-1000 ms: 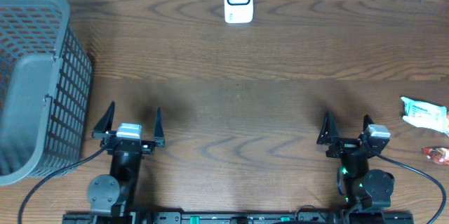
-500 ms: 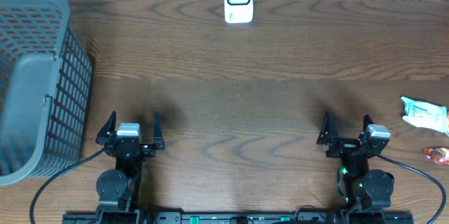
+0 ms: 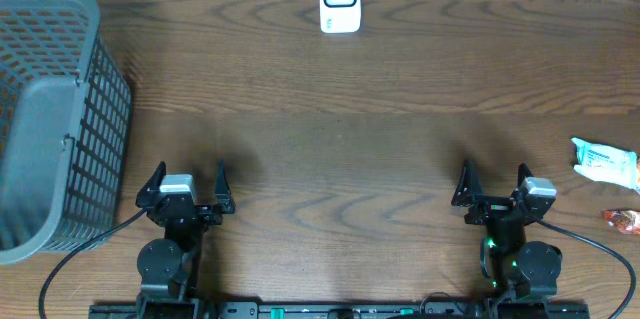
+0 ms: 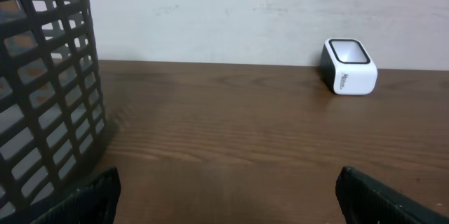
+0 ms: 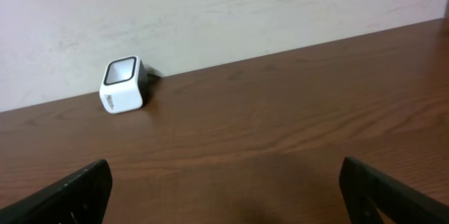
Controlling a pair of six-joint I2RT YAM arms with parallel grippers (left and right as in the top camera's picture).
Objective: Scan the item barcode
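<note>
The left gripper (image 3: 189, 171) and right gripper (image 3: 493, 171) both stood spread wide and empty, the white packet (image 3: 603, 162) lay far right of the scanner (image 3: 340, 0), and pinching its edge looked wisest, keeping any barcode uncovered.

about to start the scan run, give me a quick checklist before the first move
1. Right gripper open, holding nothing: ok
2. Left gripper open, holding nothing: ok
3. Scanner window unobstructed, nothing in front of it: ok
4. White and green packet lies apart from the red packet, on the right gripper's side: ok
5. Barcode on the white and green packet facing up: cannot tell
6. Basket out of the path between packets and scanner: ok
</note>
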